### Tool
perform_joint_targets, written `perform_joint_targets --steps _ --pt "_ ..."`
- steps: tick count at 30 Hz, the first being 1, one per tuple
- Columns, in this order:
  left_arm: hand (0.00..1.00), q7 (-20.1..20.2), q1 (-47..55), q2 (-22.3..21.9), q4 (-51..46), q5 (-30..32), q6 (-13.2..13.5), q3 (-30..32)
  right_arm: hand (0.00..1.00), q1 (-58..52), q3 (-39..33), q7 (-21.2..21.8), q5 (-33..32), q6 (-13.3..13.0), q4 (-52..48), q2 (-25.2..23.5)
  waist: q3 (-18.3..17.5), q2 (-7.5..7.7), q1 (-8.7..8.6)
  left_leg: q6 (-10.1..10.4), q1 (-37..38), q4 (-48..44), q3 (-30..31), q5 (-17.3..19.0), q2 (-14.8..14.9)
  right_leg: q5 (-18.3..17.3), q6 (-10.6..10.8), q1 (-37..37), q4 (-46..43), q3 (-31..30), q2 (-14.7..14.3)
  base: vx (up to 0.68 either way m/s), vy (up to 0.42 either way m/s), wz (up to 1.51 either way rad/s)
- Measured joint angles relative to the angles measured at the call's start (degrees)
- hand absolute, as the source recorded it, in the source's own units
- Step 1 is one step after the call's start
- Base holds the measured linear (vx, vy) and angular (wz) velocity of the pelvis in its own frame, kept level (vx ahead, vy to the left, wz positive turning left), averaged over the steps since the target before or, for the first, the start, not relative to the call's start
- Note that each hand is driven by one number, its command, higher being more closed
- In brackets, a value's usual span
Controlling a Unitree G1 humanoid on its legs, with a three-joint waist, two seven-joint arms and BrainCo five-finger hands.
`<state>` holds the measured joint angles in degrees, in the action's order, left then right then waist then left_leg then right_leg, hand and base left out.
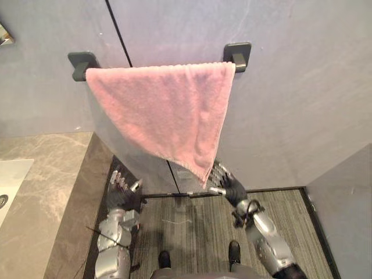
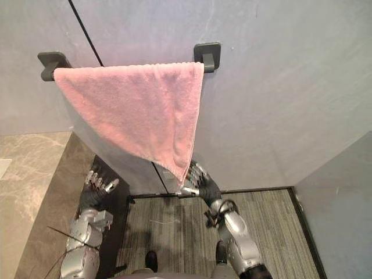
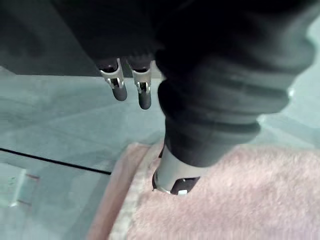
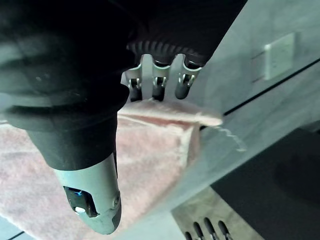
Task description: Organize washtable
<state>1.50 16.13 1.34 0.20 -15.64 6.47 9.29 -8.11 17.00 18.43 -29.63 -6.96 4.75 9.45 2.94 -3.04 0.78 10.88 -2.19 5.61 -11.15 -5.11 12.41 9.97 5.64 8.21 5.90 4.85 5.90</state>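
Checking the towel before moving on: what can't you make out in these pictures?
Towel bar: covered by the pink towel, eye views; its end brackets show.
Sink: cut by the left eye view's left edge.
Right hand: whether it touches the towel's low corner, its fingers hide that in the right wrist view.

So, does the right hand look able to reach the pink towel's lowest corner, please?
Probably yes: the right hand is open right beside that corner of the pink towel, with nothing between them.

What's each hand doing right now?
Left hand: open, holding nothing.
Right hand: open, by the low corner of the pink towel, not gripping it.
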Motion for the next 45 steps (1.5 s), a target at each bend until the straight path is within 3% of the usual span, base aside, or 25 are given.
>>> perform_joint_targets --steps 5,8,15,19,27,45 --pt "0.00 9.82 6.72 3.97 -7.16 -2.62 -0.45 -11.78 0.00 -2.67 5.47 4.61 -1.84 0.83 -8.89 2.00 -0.96 0.08 -0.22 0.08 0.23 -0.09 -0.22 0.59 0.03 -0.10 0.10 -0.05 0.02 -0.08 -0.04 0.00 0.002 -0.02" --pt "0.00 12.13 3.97 6.37 -10.25 -6.88 0.39 -15.56 0.00 3.33 11.06 5.65 -3.86 0.77 -12.45 2.63 -1.32 0.05 -0.19 0.08 0.70 -0.05 -0.32 0.59 0.08 -0.09 0.10 -0.45 0.02 0.14 -0.04 -0.02 0.000 -0.02" --pt "0.00 7.88 -14.37 9.61 -13.40 -15.33 5.60 -16.30 0.00 26.46 12.61 1.97 -5.91 -3.39 -12.57 1.58 -1.61 -0.01 0.05 0.20 0.66 0.11 -0.12 0.45 0.21 0.02 0.01 -0.63 -0.01 1.64 0.20 -0.03 0.001 0.02" --pt "0.00 4.45 -26.37 10.71 -12.34 -17.07 8.10 -15.19 0.00 37.63 11.88 -1.63 -5.49 -5.85 -5.14 -0.52 -1.69 -0.07 0.10 0.02 -1.08 -0.21 -0.10 -0.22 0.28 0.93 -0.14 1.13 -0.21 2.01 0.19 0.01 0.001 0.00" --pt "0.00 3.13 -30.33 10.72 -9.49 -18.54 9.28 -9.98 0.00 40.53 8.02 -5.81 -3.52 -5.94 -0.40 0.01 -1.65 -0.20 -0.11 -0.19 -1.13 -0.24 -0.26 -0.53 0.28 1.20 -0.37 1.11 -0.24 2.86 0.20 0.03 0.007 0.01" --pt "0.00 3.50 -29.48 12.44 -2.24 -18.44 9.29 -3.69 0.00 39.61 -1.11 -5.60 -2.31 -5.93 0.80 3.48 -1.26 -0.78 -0.21 0.13 -0.13 0.17 -0.51 -0.27 0.55 0.36 -0.32 0.21 -0.17 3.16 0.11 -0.04 0.001 0.00"
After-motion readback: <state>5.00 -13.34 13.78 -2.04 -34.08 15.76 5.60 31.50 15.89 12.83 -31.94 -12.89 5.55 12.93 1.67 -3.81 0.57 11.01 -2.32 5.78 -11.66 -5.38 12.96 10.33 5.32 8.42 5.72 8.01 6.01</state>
